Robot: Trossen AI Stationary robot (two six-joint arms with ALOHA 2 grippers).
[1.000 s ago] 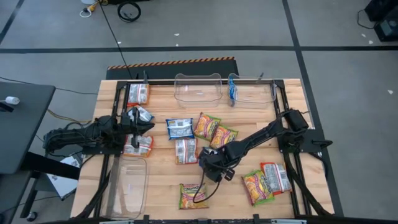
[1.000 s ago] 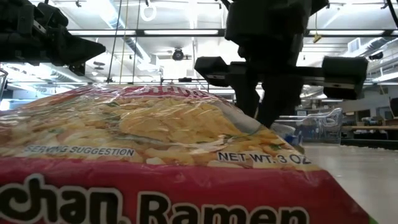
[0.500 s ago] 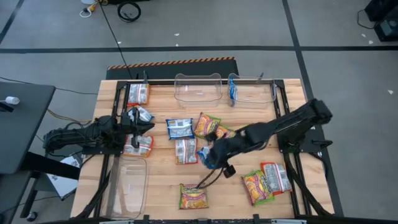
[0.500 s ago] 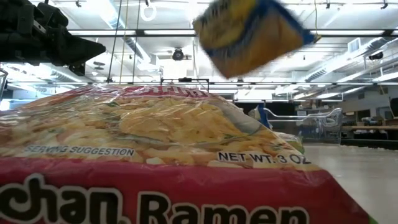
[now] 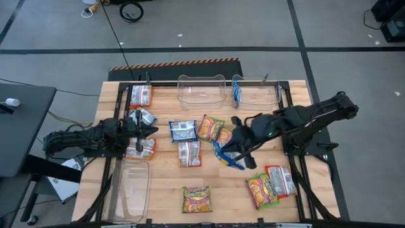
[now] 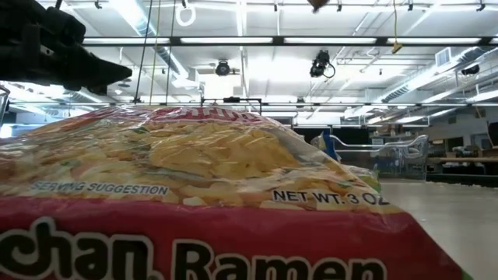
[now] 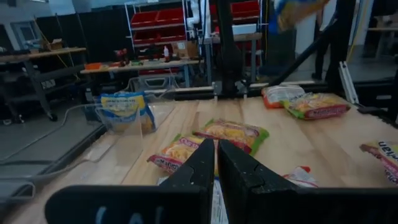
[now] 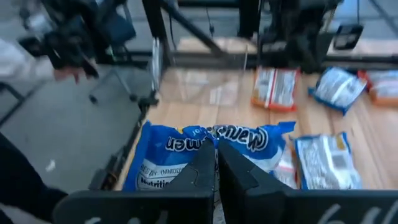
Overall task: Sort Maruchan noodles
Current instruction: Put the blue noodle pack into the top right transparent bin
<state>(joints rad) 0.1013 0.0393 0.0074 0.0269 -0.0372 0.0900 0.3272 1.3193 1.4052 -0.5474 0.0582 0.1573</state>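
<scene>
My right gripper (image 5: 238,144) hangs over the middle of the table, shut on a blue-and-white Maruchan noodle packet (image 5: 228,156); the right wrist view shows that packet (image 8: 199,158) too. Other packets lie flat on the wood: blue (image 5: 183,130), yellow-green (image 5: 211,128), red-orange (image 5: 190,153). One yellow-green packet (image 5: 197,199) lies near the front edge and fills the low view (image 6: 194,194). Another blue packet (image 5: 236,92) stands in a clear tub (image 5: 258,94). My left gripper (image 5: 149,131) waits shut at the table's left, fingers level (image 7: 216,168). My right gripper pinches the blue packet between its two fingers at one edge (image 8: 215,140), about midway along it. The fingers slant down from the table's right. The packet hangs tilted below them, lifted clear of the table.
A second clear tub (image 5: 201,88) stands at the far edge and a third (image 5: 130,190) at the near left. More packets lie at the left (image 5: 140,95), (image 5: 144,116), (image 5: 140,147) and near right (image 5: 261,190), (image 5: 280,180). Bare wood lies in the near middle.
My right gripper has risen from the table with the blue packet and moved toward the right and far edges, rolling its wrist. The packet came up clear of the wood and passed out of the top of the low view.
</scene>
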